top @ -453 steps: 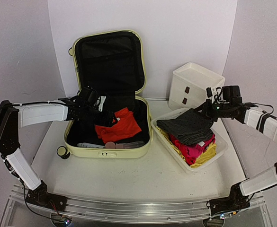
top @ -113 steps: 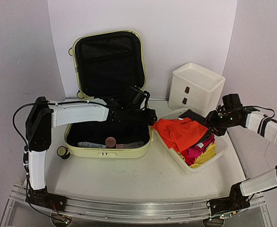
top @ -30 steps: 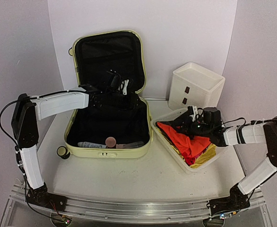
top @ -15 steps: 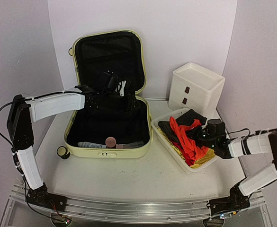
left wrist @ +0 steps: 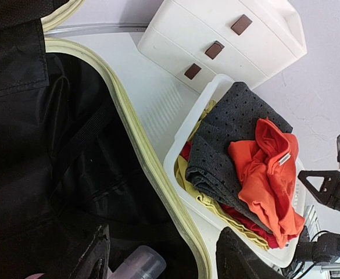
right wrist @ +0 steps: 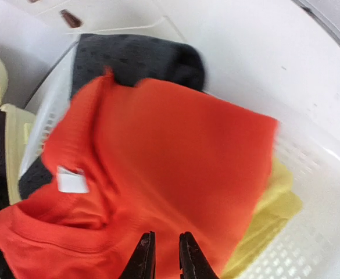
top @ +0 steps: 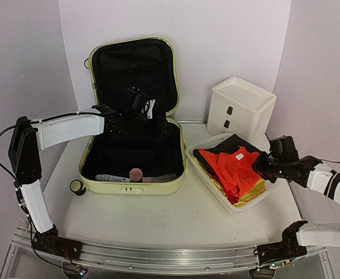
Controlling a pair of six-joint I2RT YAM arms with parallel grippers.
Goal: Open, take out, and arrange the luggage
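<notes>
So the luggage [top: 133,67] is already opened, with the lid stood up behind the left gripper [left wrist: 164,244], and the emptying is what's being worked on right now. An orange-red shirt [right wrist: 170,163] is laid on top of the pile in the white mesh basket [right wrist: 326,192], right under and ahead of the right gripper [right wrist: 163,250]. Those fingers are drawn nearly together with just a sliver of gap. Whether a fold of cloth is pinched in there can't be told, since that view is smeared. The left gripper is spread wide and nothing is held. The pale yellow-green rim of the shell is seen passing beneath it.

Judged from that, the clothes part looks about done and the toiletries are what's left. A clear-capped bottle [left wrist: 138,264] is spotted low between the left fingers, down inside the case. The next move probably calls for the spread jaws to be lowered into the shell and lined up across the bottle's round body, since smooth plastic is easily rolled away.

Textures, fwiw:
- The shell is hard and glossy with rounded corners, and it's lined in slack black fabric with a strap.
- The shirt is soft jersey with a little white tag [right wrist: 72,180].
- A dotted grey knit [left wrist: 228,133] and something yellow [right wrist: 268,226] are stacked underneath it.
- A boxy white drawer unit [top: 239,104] with brown pulls is parked beyond the basket.
</notes>
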